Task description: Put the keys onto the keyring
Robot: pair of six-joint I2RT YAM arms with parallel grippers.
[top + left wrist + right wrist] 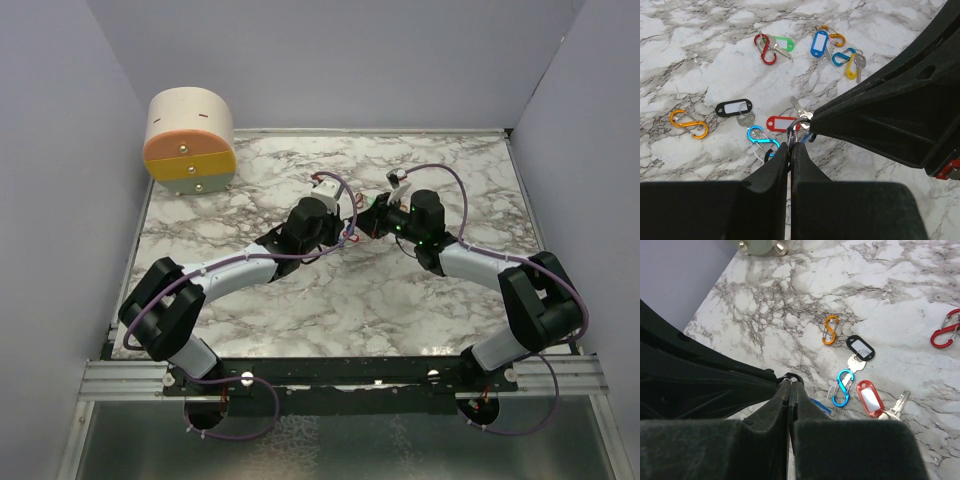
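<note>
Starting closest in on the left wrist view: seeing the left gripper [790, 146] clamped tight, fingertips pressed together on the near edge of the keyring [797, 123]. Watching the right gripper [790, 385] meeting it from 3 o'clock, likewise fully closed and nipping the same ring, with tips nearly touching. Catching a scrap of blue [808, 136] tucked at the ring's 4 o'clock, too hidden for naming. Judging the step in hand as working the ring open for threading, so favouring a steady left hold and a small twist from the right rather than a pull, and guarding against the thin wire slipping out of either pinch. Moving just past the ring to 11 o'clock: finding the red key [782, 123] lying flat on the marble table [700, 65] with a metal key [799, 107] beside it, nearest and probably easiest for fetching first. Sliding out to 9 o'clock: passing a blue carabiner [761, 137], then the black tag [733, 107] at 10 o'clock, then an orange carabiner [688, 124] further left. Reaching the far spread: spotting the green key [785, 44] at 12 o'clock beside a red carabiner [764, 49], the blue key [819, 43] just right of it, the yellow key [851, 68] at 1 o'clock, all well apart from the ring and not yet threaded
</note>
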